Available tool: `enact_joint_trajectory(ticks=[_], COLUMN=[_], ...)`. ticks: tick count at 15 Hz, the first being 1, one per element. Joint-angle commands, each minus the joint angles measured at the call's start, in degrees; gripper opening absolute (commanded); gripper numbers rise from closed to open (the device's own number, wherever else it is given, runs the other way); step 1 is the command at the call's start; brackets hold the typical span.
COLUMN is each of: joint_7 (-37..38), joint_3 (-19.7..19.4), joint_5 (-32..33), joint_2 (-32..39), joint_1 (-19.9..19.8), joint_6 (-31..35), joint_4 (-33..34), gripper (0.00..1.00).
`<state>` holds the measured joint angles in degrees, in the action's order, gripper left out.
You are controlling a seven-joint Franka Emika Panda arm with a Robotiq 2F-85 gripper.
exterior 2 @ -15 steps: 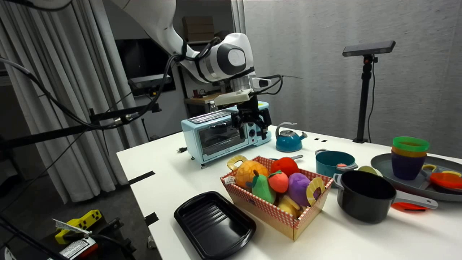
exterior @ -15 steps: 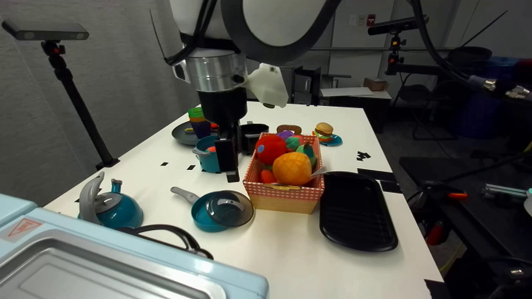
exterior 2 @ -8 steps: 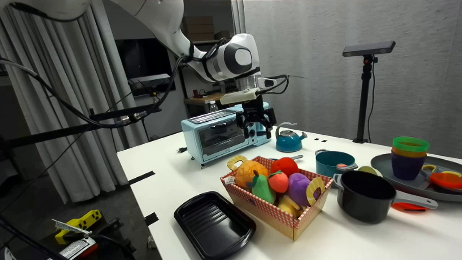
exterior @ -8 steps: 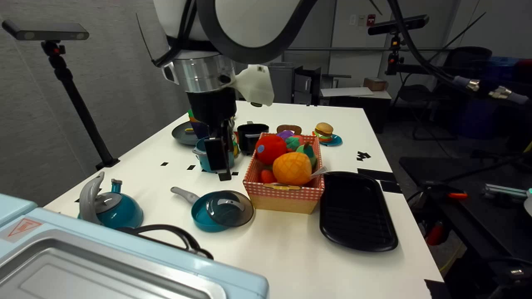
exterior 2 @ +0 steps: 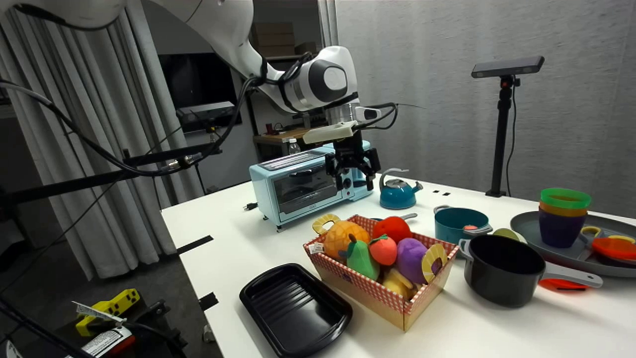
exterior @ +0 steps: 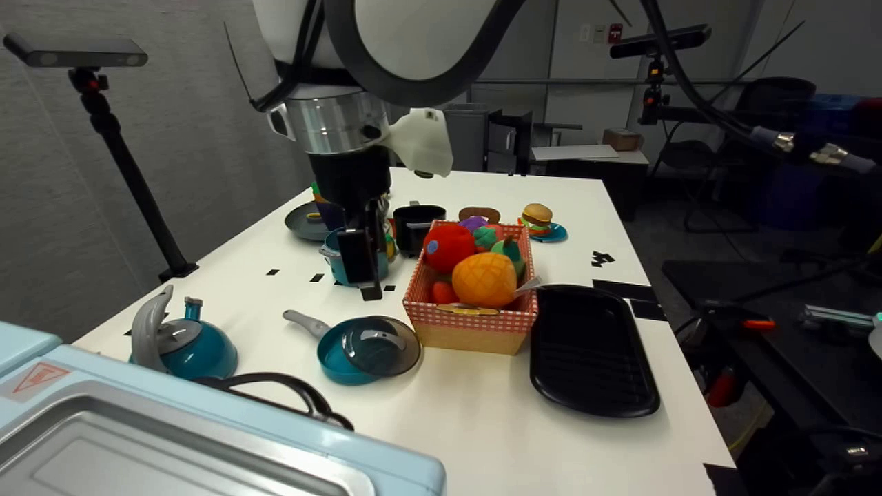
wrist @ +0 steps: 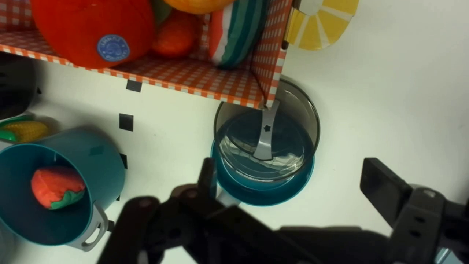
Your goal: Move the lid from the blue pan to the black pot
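Observation:
The lid [exterior: 381, 344] is round, dark and see-through with a grey handle. It lies tilted and off-centre on the blue pan [exterior: 337, 358], partly past its rim. In the wrist view the basket's corner covers part of the lid [wrist: 249, 135]; the pan's [wrist: 262, 194] front edge shows. In an exterior view only the pan's grey handle [exterior 2: 409, 217] shows; the lid is hidden behind the basket. The black pot [exterior 2: 504, 276] stands uncovered beyond the basket; it also shows in an exterior view [exterior: 411, 231]. My gripper [exterior 2: 355, 184] is open and empty above the table, near the pan [wrist: 289, 172].
A checked basket [exterior: 475, 334] of soft fruit stands right against the lid's edge. A blue pot [wrist: 99, 161] with a toy strawberry stands beside the black pot. A black tray [exterior: 589, 351], a kettle [exterior: 207, 351] and a toaster oven [exterior 2: 308, 186] are also on the table.
The arm and open gripper moved a little sideways, away from the basket, between one second and half a second ago. Since then they are almost still. The lid, pan and pot have not moved.

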<state>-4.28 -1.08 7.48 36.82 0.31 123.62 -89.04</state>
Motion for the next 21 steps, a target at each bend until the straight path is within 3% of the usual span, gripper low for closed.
enact_joint_trajectory(ticks=[1, 10, 21], joint_7=[-1.84, -5.93, -10.45], joint_3=[0.72, 1.43, 1.7], joint_5=[-0.31, -0.08, 0.02], joint_2=[2.1, 7.55, 15.99], joint_1=[-0.38, -0.97, -1.19], joint_6=[-0.11, 0.28, -1.58], joint_4=[1.53, 3.67, 11.8], gripper=[1.0, 1.0, 1.0])
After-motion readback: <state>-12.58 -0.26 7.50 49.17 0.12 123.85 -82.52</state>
